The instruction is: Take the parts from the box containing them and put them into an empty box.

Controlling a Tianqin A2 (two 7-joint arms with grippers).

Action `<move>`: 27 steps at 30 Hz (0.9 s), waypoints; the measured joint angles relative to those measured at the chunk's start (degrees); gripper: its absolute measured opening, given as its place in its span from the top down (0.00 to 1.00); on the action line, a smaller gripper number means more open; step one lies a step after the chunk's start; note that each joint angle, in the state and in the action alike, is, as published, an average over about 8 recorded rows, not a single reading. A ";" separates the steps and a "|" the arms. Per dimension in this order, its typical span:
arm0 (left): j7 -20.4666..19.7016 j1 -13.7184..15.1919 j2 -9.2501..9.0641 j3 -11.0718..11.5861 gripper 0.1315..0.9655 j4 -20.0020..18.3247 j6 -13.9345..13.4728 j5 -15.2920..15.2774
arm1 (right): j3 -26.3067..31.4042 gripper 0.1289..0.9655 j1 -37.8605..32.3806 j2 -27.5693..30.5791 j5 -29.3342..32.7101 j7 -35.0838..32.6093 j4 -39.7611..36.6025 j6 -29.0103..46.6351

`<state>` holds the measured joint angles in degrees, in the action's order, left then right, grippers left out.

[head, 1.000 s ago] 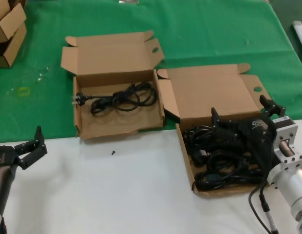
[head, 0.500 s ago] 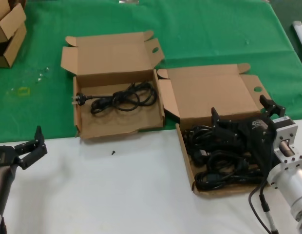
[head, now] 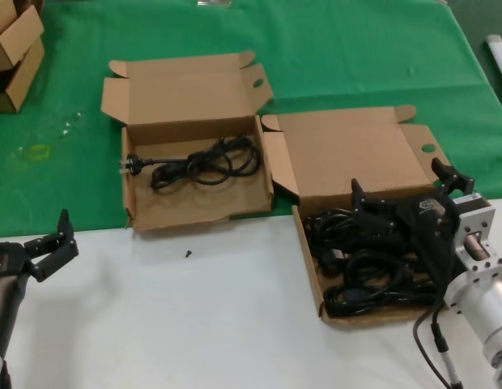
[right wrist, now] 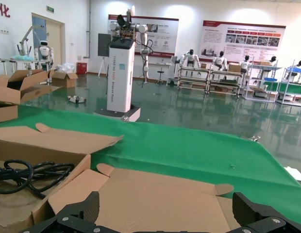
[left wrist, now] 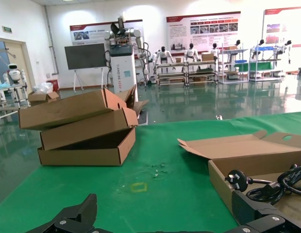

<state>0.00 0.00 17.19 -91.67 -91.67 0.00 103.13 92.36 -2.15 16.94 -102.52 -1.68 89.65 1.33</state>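
Note:
The box containing the parts [head: 309, 267] lies at the right with its lid [head: 348, 150] open; several black power cords [head: 372, 279] fill it. My right gripper [head: 401, 182] hangs over the back of this box, open and holding nothing. In the right wrist view its gripper [right wrist: 167, 209] faces the bare lid [right wrist: 155, 194]. The other box [head: 198, 207] at centre-left holds one coiled cord [head: 204, 164], which also shows in the right wrist view [right wrist: 24, 177]. My left gripper [head: 50, 243] is open and idle at the near left; in the left wrist view it [left wrist: 165, 216] faces the green cloth.
Smaller brown cartons [head: 12, 53] are stacked at the far left, also in the left wrist view [left wrist: 82, 131]. A green cloth [head: 356, 57] covers the far half of the table and a white surface [head: 194, 316] the near half. A small dark speck [head: 188, 254] lies on the white.

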 joint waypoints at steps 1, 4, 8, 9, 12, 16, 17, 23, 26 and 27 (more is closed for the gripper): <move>0.00 0.00 0.00 0.00 0.00 0.00 0.00 0.00 | 0.00 0.00 0.00 0.00 0.00 0.00 0.00 0.00; 0.00 0.00 0.00 0.00 0.00 0.00 0.00 0.00 | 0.00 0.00 0.00 0.00 0.00 0.00 0.00 0.00; 0.00 0.00 0.00 0.00 0.00 0.00 0.00 0.00 | 0.00 0.00 0.00 0.00 0.00 0.00 0.00 0.00; 0.00 0.00 0.00 0.00 0.00 0.00 0.00 0.00 | 0.00 0.00 0.00 0.00 0.00 0.00 0.00 0.00; 0.00 0.00 0.00 0.00 0.00 0.00 0.00 0.00 | 0.00 0.00 0.00 0.00 0.00 0.00 0.00 0.00; 0.00 0.00 0.00 0.00 0.00 0.00 0.00 0.00 | 0.00 0.00 0.00 0.00 0.00 0.00 0.00 0.00; 0.00 0.00 0.00 0.00 0.00 0.00 0.00 0.00 | 0.00 0.00 0.00 0.00 0.00 0.00 0.00 0.00; 0.00 0.00 0.00 0.00 0.00 0.00 0.00 0.00 | 0.00 0.00 0.00 0.00 0.00 0.00 0.00 0.00; 0.00 0.00 0.00 0.00 0.00 0.00 0.00 0.00 | 0.00 0.00 0.00 0.00 0.00 0.00 0.00 0.00; 0.00 0.00 0.00 0.00 0.00 0.00 0.00 0.00 | 0.00 0.00 0.00 0.00 0.00 0.00 0.00 0.00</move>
<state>0.00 0.00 17.19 -91.67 -91.67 0.00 103.13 92.36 -2.15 16.94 -102.52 -1.68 89.65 1.33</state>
